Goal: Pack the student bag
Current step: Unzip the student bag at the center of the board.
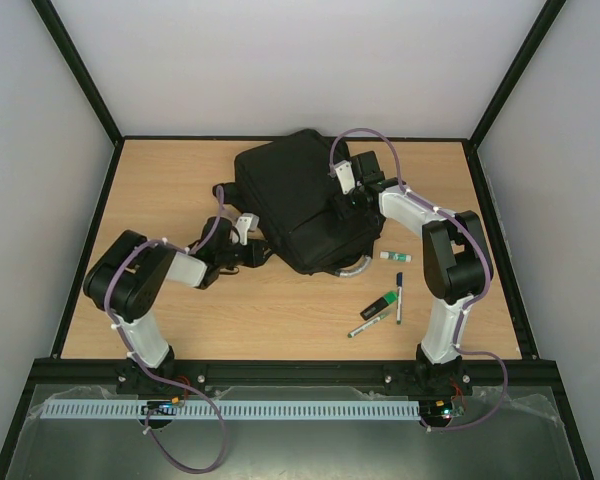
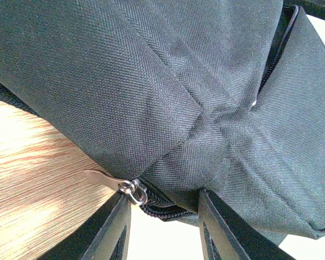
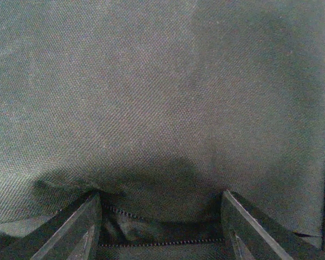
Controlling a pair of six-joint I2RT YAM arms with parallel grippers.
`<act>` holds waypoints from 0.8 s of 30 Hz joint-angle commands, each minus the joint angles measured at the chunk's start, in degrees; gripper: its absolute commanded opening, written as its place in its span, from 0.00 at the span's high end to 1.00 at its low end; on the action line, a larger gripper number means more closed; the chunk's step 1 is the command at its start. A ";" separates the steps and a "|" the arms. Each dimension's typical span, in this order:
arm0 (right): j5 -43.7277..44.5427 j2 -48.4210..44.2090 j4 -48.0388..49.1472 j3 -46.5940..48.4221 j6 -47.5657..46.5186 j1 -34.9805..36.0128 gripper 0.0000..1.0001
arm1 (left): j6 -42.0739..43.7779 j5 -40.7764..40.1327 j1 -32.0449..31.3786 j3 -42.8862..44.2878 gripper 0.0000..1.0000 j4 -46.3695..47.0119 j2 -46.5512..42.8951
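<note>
The student bag [image 1: 298,198], a large black fabric backpack, lies flat in the middle of the table, its grey loop handle [image 1: 356,268] at the near edge. My left gripper [image 1: 250,242] is at the bag's near left corner. In the left wrist view its jaws [image 2: 163,195] stand apart around the zip edge [image 2: 162,208], and the metal zip pull [image 2: 105,179] lies against the left fingertip [image 2: 119,208]. My right gripper [image 1: 345,203] is on the bag's right side. In the right wrist view its jaws [image 3: 160,194] stand wide apart, tips pressed into the fabric over a slightly parted zip [image 3: 162,242].
On the wood to the right of the bag lie a small white item [image 1: 394,257], a dark marker [image 1: 399,297], a green highlighter [image 1: 382,300] and a pen [image 1: 370,323]. Black frame rails border the table on all sides.
</note>
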 commanded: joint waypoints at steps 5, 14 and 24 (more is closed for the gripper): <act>1.85 6.25 -13.15 -3.82 -0.88 -0.10 0.40 | 0.68 -4.20 0.04 -1.57 0.62 2.85 -2.18; 4.21 6.32 -12.53 -3.82 -0.58 -0.10 0.41 | -3.98 -8.62 4.49 -3.39 0.30 3.80 -3.45; 13.30 9.85 -13.72 2.73 -1.92 -0.14 0.41 | 0.79 4.36 3.41 0.87 0.33 11.16 4.53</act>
